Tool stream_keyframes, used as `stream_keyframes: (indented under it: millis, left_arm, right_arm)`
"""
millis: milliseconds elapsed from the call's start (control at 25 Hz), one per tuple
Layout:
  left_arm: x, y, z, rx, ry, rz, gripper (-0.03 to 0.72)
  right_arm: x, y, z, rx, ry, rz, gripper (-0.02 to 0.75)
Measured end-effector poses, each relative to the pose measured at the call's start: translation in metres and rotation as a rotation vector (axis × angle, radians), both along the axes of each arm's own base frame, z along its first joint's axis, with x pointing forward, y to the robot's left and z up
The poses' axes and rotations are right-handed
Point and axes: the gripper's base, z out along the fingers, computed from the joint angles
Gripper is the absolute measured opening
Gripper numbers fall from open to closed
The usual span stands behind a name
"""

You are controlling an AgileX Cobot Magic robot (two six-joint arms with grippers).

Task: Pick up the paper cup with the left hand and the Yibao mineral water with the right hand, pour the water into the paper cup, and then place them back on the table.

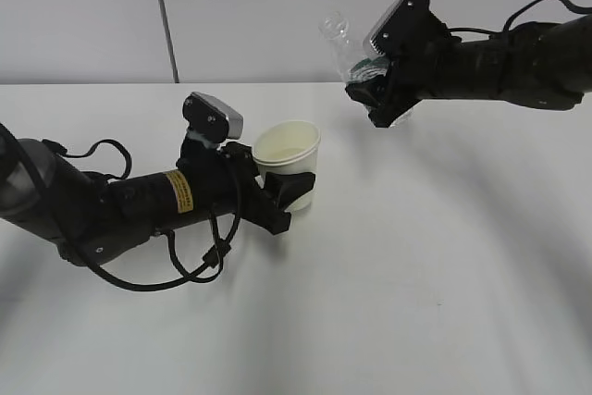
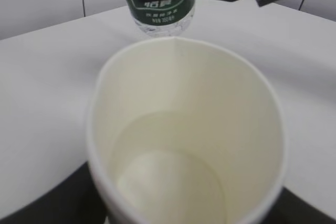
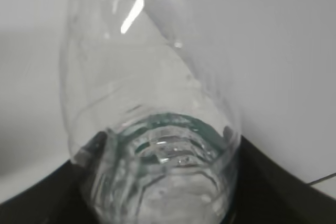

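Observation:
My left gripper [image 1: 294,188] is shut on the white paper cup [image 1: 288,152], which it holds upright at mid-table with its black fingers [image 2: 50,200] on either side of the cup's lower wall. The cup [image 2: 184,129] fills the left wrist view, with a faint ring low on its cream inside. Up and to the right of the cup, my right gripper [image 1: 381,92] is shut on the Yibao mineral water [image 1: 354,60], held off the table. The clear bottle [image 3: 152,129] is tilted, its open neck [image 1: 334,25] pointing up and left. The green label [image 2: 163,10] shows beyond the cup's far rim.
The white table [image 1: 444,275] stretches wide around both arms. A pale wall with a dark vertical seam [image 1: 165,16] stands behind it. The left arm's black cables [image 1: 199,265] loop down onto the tabletop.

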Motion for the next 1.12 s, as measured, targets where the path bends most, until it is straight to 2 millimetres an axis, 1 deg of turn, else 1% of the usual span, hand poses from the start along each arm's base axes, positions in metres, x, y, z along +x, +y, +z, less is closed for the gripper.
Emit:
stream_keyframes:
  millis: [40, 80, 200, 320, 360, 400, 520, 560, 680, 800, 840, 880, 1120]
  left_arm:
    - [0.001, 0.001, 0.0, 0.0, 0.0, 0.004, 0.398]
    - [0.002, 0.003, 0.0, 0.0, 0.0, 0.01, 0.398]
    - [0.004, 0.006, 0.0, 0.0, 0.002, 0.021, 0.398]
    - [0.004, 0.006, 0.0, 0.0, 0.002, 0.023, 0.398]
    - [0.005, 0.007, 0.0, 0.0, 0.002, 0.026, 0.398]
    - [0.005, 0.008, 0.0, 0.0, 0.002, 0.029, 0.398]
    - [0.007, 0.012, 0.0, 0.0, 0.002, 0.04, 0.398]
    - [0.008, 0.013, 0.0, 0.0, 0.002, 0.044, 0.398]
    - [0.011, 0.017, 0.0, -0.001, 0.003, 0.057, 0.398]
    - [0.014, 0.023, 0.0, -0.003, 0.004, 0.079, 0.398]
    - [0.015, 0.025, 0.0, -0.004, 0.004, 0.086, 0.398]
    - [0.016, 0.027, 0.0, -0.004, 0.004, 0.093, 0.398]
    - [0.024, 0.043, 0.0, -0.006, 0.005, 0.141, 0.398]
  right_arm:
    - [0.0, 0.0, 0.0, 0.0, 0.0, 0.0, 0.465]
    - [0.0, 0.0, 0.0, 0.103, 0.057, -0.058, 0.465]
    - [0.002, -0.004, 0.001, 0.178, 0.088, -0.109, 0.465]
    - [0.003, -0.015, 0.002, 0.296, 0.12, -0.16, 0.465]
    - [0.003, -0.015, 0.002, 0.296, 0.12, -0.16, 0.465]
    - [0.002, -0.026, 0.0, 0.378, 0.135, -0.175, 0.465]
    - [0.001, -0.029, -0.001, 0.397, 0.14, -0.179, 0.465]
    - [-0.003, -0.038, -0.006, 0.458, 0.157, -0.188, 0.465]
    - [-0.012, -0.047, -0.016, 0.508, 0.182, -0.186, 0.465]
    - [-0.021, -0.05, -0.024, 0.561, 0.2, -0.173, 0.465]
    - [-0.021, -0.05, -0.024, 0.561, 0.2, -0.173, 0.465]
    - [-0.025, -0.051, -0.028, 0.578, 0.206, -0.174, 0.465]
    - [-0.039, -0.052, -0.039, 0.62, 0.201, -0.178, 0.465]
